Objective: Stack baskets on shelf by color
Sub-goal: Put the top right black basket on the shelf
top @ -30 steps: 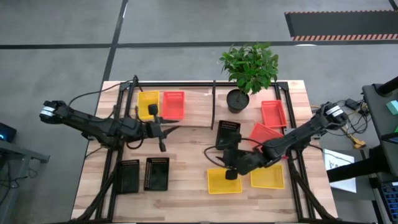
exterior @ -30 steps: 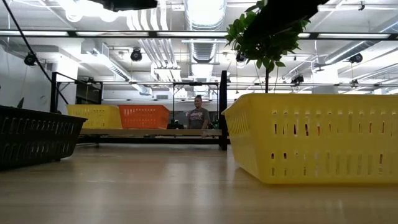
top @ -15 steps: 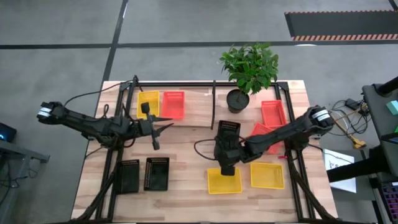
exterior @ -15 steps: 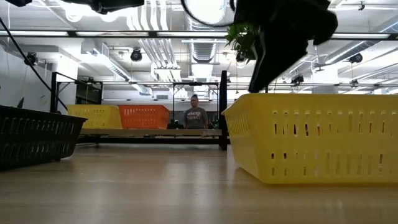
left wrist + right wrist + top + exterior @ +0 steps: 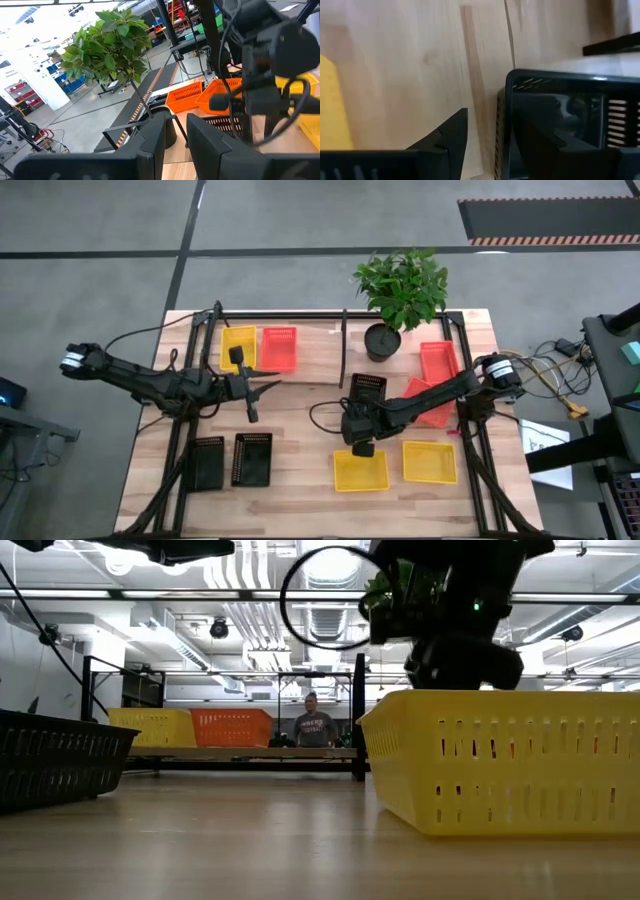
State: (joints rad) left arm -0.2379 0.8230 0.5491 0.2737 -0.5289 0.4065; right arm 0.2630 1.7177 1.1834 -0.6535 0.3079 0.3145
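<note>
the right hand (image 5: 352, 420) hangs low at mid-bench, fingers apart, one finger (image 5: 445, 145) outside and the other inside the near wall of a black basket (image 5: 366, 394), not yet clamped. the left hand (image 5: 262, 383) hovers just in front of the shelf (image 5: 318, 355), seemingly empty, fingers a little apart. a yellow basket (image 5: 238, 346) and a red-orange one (image 5: 278, 347) sit side by side on the shelf. three black baskets (image 5: 252, 459), two yellow (image 5: 361, 471) and two red-orange (image 5: 439, 362) lie on the bench (image 5: 300, 430).
</note>
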